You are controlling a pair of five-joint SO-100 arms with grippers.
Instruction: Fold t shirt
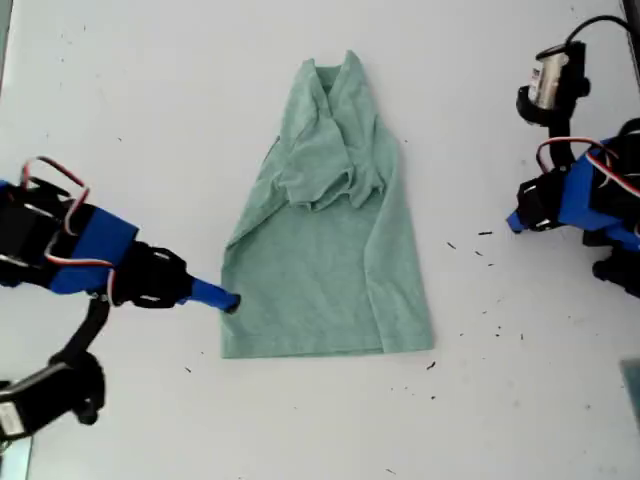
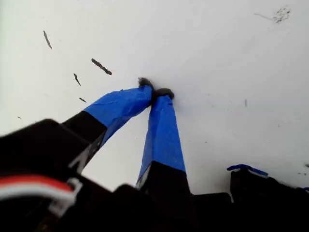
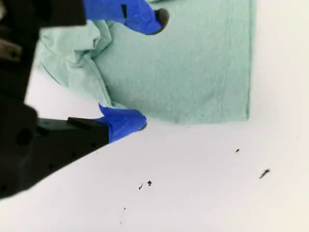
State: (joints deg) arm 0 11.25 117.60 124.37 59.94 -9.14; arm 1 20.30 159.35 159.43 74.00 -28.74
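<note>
The pale green t shirt [image 1: 330, 250] lies flat on the white table [image 1: 150, 120], neck away from the camera, with its sides and sleeves folded in over the chest. My second gripper [image 1: 226, 298] comes in from the exterior view's left and sits at the shirt's side edge near the hem. In the second wrist view this gripper [image 3: 148, 70] is open. One fingertip [image 3: 157, 19] is over the shirt [image 3: 193, 72] and the other [image 3: 130, 122] is above the table beside its edge. My first gripper [image 2: 155, 92] is shut on nothing, and sits [image 1: 515, 222] at the exterior view's right, apart from the shirt.
Small dark specks [image 1: 484, 234] dot the table between the shirt and the first arm, and below the hem [image 1: 431, 366]. The first arm's wrist camera, with its cable, is at the exterior view's upper right. The second arm's black wrist camera [image 1: 50, 395] sits at that view's lower left.
</note>
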